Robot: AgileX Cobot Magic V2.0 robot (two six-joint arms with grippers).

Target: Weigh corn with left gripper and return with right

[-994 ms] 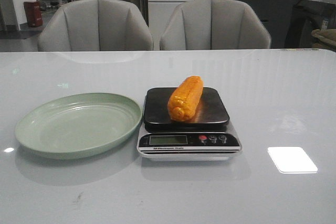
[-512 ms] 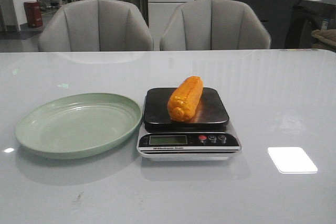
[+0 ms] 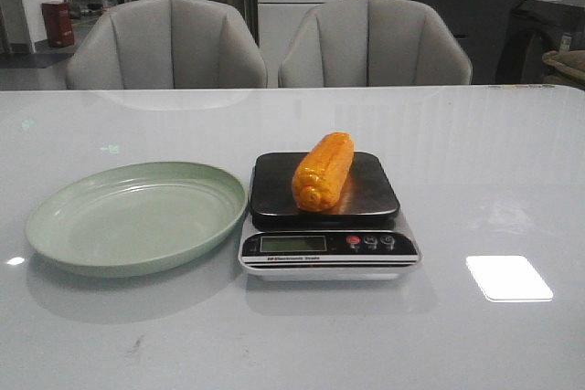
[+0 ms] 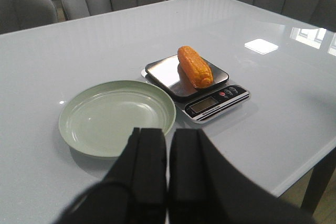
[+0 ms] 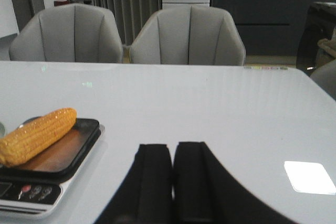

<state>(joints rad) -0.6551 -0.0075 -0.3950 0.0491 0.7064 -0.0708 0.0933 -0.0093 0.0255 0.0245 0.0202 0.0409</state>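
Observation:
The orange-yellow corn (image 3: 324, 172) lies on the dark platform of the kitchen scale (image 3: 325, 226), also seen from the left wrist as corn (image 4: 195, 67) on scale (image 4: 210, 98) and from the right wrist as corn (image 5: 37, 136) on scale (image 5: 52, 163). The pale green plate (image 3: 137, 216) is bare beside the scale's left side. My left gripper (image 4: 168, 132) is shut and holds nothing, pulled back near the table's front edge, short of the plate (image 4: 116, 116). My right gripper (image 5: 172, 146) is part open and empty, above the table right of the scale. Neither gripper shows in the front view.
Two grey chairs (image 3: 169, 43) (image 3: 373, 41) stand behind the table's far edge. A bright light patch (image 3: 508, 278) reflects on the glossy white tabletop at the front right.

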